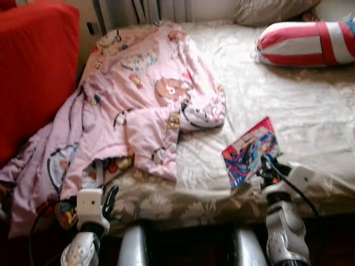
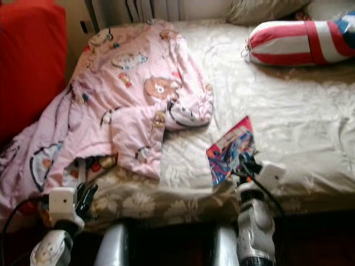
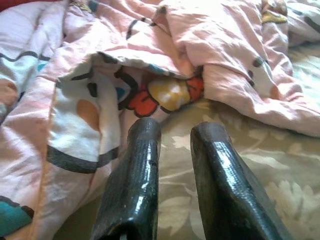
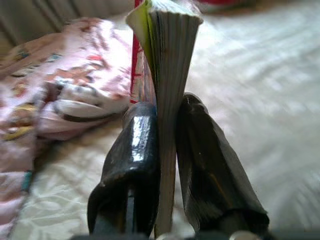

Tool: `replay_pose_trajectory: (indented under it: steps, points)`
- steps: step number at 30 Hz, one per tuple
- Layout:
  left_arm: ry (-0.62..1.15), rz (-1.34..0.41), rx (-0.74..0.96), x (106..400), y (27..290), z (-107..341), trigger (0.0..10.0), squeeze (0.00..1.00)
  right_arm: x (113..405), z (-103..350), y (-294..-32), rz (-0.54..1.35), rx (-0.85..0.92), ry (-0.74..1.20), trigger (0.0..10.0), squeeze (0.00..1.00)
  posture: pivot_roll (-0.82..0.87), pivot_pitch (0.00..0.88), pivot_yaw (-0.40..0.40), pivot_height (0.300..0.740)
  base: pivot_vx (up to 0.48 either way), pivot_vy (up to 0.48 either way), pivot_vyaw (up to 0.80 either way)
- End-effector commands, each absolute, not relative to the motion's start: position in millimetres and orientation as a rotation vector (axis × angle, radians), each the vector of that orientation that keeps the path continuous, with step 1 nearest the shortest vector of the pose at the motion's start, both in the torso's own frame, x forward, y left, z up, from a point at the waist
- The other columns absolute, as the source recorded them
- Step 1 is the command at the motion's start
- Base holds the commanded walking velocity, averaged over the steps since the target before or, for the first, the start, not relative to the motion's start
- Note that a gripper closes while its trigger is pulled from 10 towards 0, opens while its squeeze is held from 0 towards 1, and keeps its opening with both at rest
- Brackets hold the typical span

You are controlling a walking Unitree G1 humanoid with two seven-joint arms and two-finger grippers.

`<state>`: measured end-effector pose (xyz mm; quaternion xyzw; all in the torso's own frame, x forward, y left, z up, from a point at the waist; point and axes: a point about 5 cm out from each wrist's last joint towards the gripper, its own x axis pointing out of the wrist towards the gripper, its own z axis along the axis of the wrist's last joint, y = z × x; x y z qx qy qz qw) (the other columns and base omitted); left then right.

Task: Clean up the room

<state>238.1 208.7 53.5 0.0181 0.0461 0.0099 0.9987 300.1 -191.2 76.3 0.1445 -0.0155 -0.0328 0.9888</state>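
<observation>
Red cushion (image 1: 33, 66): stands at the far left against the bed's side. Untouched, as far as you can judge.

Pink blanket (image 1: 138, 94): lies crumpled over the left half of the bed (image 1: 310, 111), one edge spilling off the near-left side toward the floor. Not folded or spread; you should count this as the largest item left.

Left gripper (image 3: 172, 135): hovers low at the bed's near edge, just beside the blanket's hanging fold. The wrist view shows its jaws slightly spread with bedsheet visible between them, holding nothing. Judgement: placed to take the blanket hem, but no grasp made yet.

Book (image 1: 249, 151): a colourful thin paperback or magazine, near the front edge of the bed, right of the blanket and apart from it. Its far part appears to rest on or just over the sheet; you cannot tell whether it is fully lifted.

Right gripper (image 4: 165, 125): jaws pinching the book's near edge, pages seen edge-on between the two fingers (image 4: 135, 150). Grasp looks firm and on the open page-edge side, not the spine.

Striped bolster (image 1: 308, 43): red and white, at the far right head of the bed, beside a pale pillow (image 1: 266, 10). Looks in place.

Progress: early. One item is in hand but not yet put away; no destination for it is visible. Blanket remains untidied.

Remaining, by your reckoning: carry off the book, then straighten or fold the blanket.
</observation>
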Motion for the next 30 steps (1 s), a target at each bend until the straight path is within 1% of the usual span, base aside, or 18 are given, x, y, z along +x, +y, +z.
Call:
replay_pose_trajectory:
  steps: [1, 9, 10, 11, 15, 16, 20, 24, 30]
  points:
    - [0.109, 0.042, 0.032, 239, 212, 48, 10.0, 0.0, 307, 87, -191, -0.053, 0.25, -0.072, 10.0, 0.0, 0.11, 0.0, 0.033, 0.576, 0.0, 0.0, 0.0]
    - [0.16, 0.069, 0.005, 243, 217, 33, 10.0, 0.0, 310, 82, -186, -0.045, 0.244, -0.043, 10.0, 0.0, 0.1, 0.0, 0.043, 0.611, 0.0, 0.0, 0.0]
    - [0.193, 0.09, -0.013, 242, 222, 25, 10.0, 0.0, 310, 77, -185, -0.045, 0.232, -0.023, 10.0, 0.0, 0.1, 0.0, 0.047, 0.621, 0.0, 0.0, 0.0]
    - [0.193, 0.09, -0.013, 242, 222, 25, 10.0, 0.0, 310, 77, -185, -0.045, 0.232, -0.023, 10.0, 0.0, 0.1, 0.0, 0.047, 0.621, 0.0, 0.0, 0.0]
    - [0.234, 0.118, -0.042, 242, 229, 13, 10.0, 0.0, 308, 73, -183, -0.028, 0.205, -0.005, 10.0, 0.0, 0.09, 0.0, 0.049, 0.646, 0.0, 0.0, 0.0]
    - [0.234, 0.118, -0.042, 242, 229, 13, 10.0, 0.0, 308, 73, -183, -0.028, 0.205, -0.005, 10.0, 0.0, 0.09, 0.0, 0.049, 0.646, 0.0, 0.0, 0.0]
    - [0.253, 0.115, -0.059, 244, 227, 8, 10.0, 0.0, 310, 73, -184, -0.024, 0.186, -0.004, 10.0, 0.0, 0.08, 0.0, 0.047, 0.671, 0.0, 0.0, 0.0]
    - [0.274, 0.113, -0.073, 245, 224, 1, 10.0, 0.0, 312, 75, -182, 0.005, 0.164, -0.016, 10.0, 0.0, 0.07, 0.0, 0.04, 0.686, 0.0, 0.0, 0.0]
    - [0.37, 0.104, -0.082, 241, 225, -16, 10.0, 0.0, 315, 75, -178, 0.047, 0.144, -0.013, 10.0, 0.0, 0.07, 0.0, 0.027, 0.726, 0.0, 0.0, 0.0]
